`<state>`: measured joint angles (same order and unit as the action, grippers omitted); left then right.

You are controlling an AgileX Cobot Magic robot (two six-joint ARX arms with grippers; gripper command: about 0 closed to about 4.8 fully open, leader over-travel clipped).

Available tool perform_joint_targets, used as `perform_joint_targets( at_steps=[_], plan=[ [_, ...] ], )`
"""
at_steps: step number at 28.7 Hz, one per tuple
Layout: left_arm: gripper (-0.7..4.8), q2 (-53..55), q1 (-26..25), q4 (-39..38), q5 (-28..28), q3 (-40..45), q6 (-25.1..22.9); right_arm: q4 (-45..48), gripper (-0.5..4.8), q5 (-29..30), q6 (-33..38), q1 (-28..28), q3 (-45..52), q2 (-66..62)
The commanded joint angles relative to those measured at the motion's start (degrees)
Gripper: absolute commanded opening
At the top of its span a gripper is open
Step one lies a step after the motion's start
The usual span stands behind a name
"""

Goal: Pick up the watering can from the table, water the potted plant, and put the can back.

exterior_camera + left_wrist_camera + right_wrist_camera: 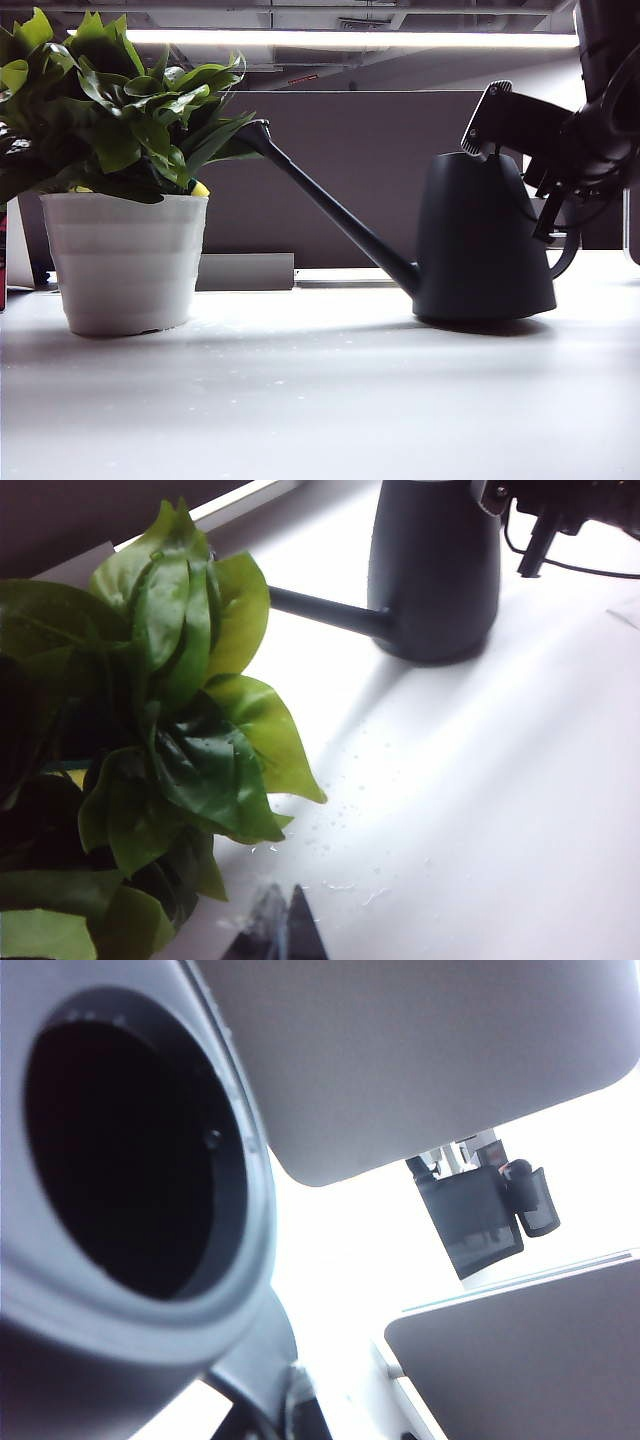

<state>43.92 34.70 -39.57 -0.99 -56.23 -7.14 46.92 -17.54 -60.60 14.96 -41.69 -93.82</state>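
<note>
- The watering can (485,240) leans slightly to the left on the tabletop (320,400), its long spout reaching up toward the leaves of the potted plant (120,200) at the left.
- The right claw (560,215) is at the can's handle side, behind its top; its jaws are closed, but the pictures do not show plainly whether they clamp the handle.
- The left claw (280,930) hangs beside the plant's leaves above the water-speckled tabletop, fingertips pressed together and holding nothing.
- The right wrist view looks into the can's dark mouth.
</note>
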Motion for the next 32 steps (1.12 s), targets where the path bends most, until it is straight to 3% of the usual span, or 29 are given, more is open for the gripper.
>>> perform_joint_targets(
  at_steps=[1,6,12,14,16,18,24,32],
  plan=[
    [-0.06,-0.1,-0.1,0.3,0.0,-0.1,-1.5,8.3,-0.05,0.9,2.5,0.0,-0.6,-2.3],
    [-0.06,-0.2,-0.1,-0.4,-0.1,-0.1,-1.4,8.6,-0.05,0.0,5.1,0.3,-0.5,-3.8],
    [-0.06,-0.2,-0.1,-1.1,-0.1,-0.1,-1.4,11.8,-0.03,-6.5,5.3,0.6,-0.6,-3.7],
    [-0.06,-0.2,-0.1,-1.1,-0.1,-0.1,-1.4,11.6,0.33,-8.3,5.3,0.6,-0.6,-3.3],
    [-0.06,-0.2,-0.1,-1.1,-0.1,-0.1,-1.4,11.6,1.24,-9.5,5.3,0.6,-0.6,-2.9],
    [-0.06,-0.2,-0.1,-1.1,-0.1,-0.1,-1.4,11.2,1.72,-9.4,5.3,0.6,-0.6,-2.5],
    [-0.06,-0.2,-0.1,-1.1,-0.1,-0.1,-1.2,9.5,1.74,-8.0,6.2,0.6,-0.6,-2.3],
    [-0.06,-0.2,-0.1,-1.1,-0.1,-0.1,-1.0,6.6,2.55,-7.8,6.3,0.6,-0.6,-2.3]
  ],
)
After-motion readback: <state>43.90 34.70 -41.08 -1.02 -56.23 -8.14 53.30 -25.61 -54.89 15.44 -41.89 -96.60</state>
